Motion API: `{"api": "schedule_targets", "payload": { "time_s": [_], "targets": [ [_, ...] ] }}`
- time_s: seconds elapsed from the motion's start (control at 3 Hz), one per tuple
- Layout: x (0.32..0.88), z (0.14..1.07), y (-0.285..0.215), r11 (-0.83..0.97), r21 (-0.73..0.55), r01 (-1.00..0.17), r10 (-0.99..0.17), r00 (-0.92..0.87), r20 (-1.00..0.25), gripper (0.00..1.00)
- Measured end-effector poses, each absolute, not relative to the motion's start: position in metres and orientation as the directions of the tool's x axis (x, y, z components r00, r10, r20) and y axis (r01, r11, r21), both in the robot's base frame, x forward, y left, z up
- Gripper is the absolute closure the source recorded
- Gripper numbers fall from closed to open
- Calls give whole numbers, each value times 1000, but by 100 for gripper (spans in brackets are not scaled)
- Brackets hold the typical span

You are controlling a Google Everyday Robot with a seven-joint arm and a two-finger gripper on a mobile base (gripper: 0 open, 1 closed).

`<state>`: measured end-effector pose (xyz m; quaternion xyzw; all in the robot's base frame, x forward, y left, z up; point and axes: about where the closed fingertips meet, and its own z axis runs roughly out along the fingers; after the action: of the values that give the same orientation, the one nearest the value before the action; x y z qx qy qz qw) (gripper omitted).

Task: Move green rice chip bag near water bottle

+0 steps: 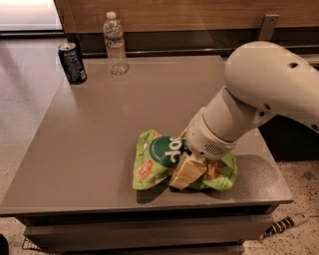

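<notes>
The green rice chip bag (pixel 157 159) lies crumpled on the grey table (pixel 99 129), near its front edge and right of centre. My gripper (pixel 185 172) reaches down onto the middle of the bag. Its tan finger (pixel 188 170) presses into the bunched foil, and the gripper is shut on the bag, which rests on the table. The water bottle (pixel 115 44), clear with a white cap, stands upright at the table's far edge, left of centre and far from the bag.
A dark blue soda can (pixel 73 62) stands at the far left corner, left of the bottle. My white arm (pixel 264 94) spans the right side above the table. A wooden wall panel (pixel 199 12) runs behind the table. A power strip (pixel 286 223) lies on the floor at lower right.
</notes>
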<state>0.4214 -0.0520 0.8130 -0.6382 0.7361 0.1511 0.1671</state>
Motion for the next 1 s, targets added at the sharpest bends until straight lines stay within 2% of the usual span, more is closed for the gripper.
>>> {"api": "schedule_targets", "payload": {
  "time_s": [0.33, 1.0],
  "targets": [
    [427, 823, -49, 132, -9, -991, -889, -115, -442, 100],
    [464, 927, -49, 82, -185, -979, -906, 4, -423, 100]
  ]
}}
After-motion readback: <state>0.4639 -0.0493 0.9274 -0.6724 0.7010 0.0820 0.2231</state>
